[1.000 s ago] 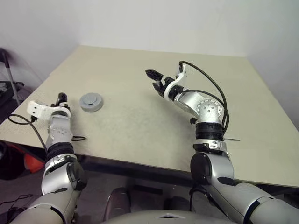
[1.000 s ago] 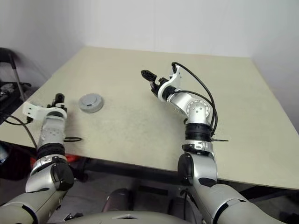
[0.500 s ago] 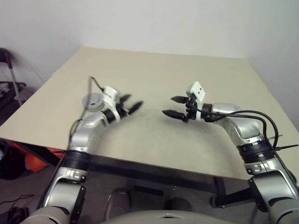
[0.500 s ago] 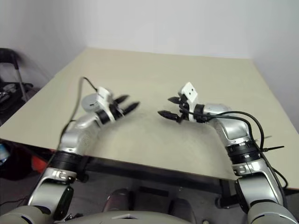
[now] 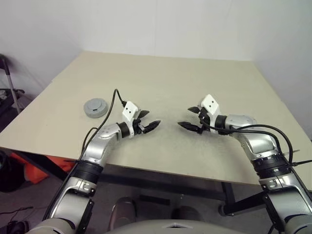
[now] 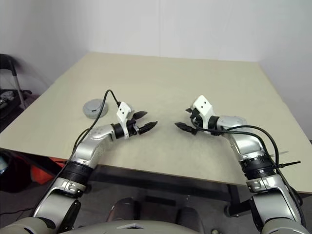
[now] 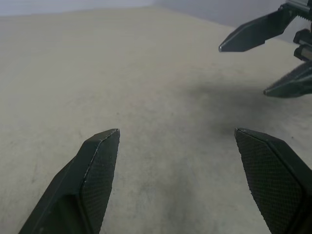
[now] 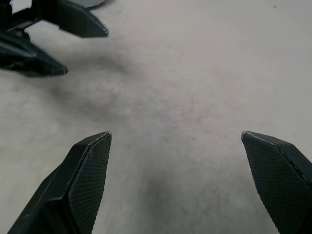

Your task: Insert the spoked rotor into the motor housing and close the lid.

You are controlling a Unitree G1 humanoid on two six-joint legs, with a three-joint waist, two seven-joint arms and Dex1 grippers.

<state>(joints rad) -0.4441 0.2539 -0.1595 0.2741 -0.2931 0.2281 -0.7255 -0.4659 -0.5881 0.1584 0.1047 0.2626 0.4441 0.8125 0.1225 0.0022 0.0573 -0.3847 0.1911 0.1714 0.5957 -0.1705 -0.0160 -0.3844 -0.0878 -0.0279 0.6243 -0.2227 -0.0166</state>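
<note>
The lid (image 5: pixel 95 107) is sitting flat on the desk (image 5: pixel 161 83) over by its left edge, a round dull-grey cap with the raised boss facing up.

The lid (image 5: pixel 95 107) lies on the table (image 5: pixel 165 78) at its left side; the left gripper (image 5: pixel 147 121) and right gripper (image 5: pixel 190 118) face each other to its right.

A broad beige table (image 5: pixel 161 78) with a matte, faintly speckled top stands close to plain white walls (image 5: pixel 195 24) at its far edge and both sides. Left of the table, a dark chair frame (image 5: pixel 9 80) stands over dim grey floor (image 5: pixel 19 200). Below the table's near left corner something orange-red (image 5: pixel 36 171) lies low.
</note>
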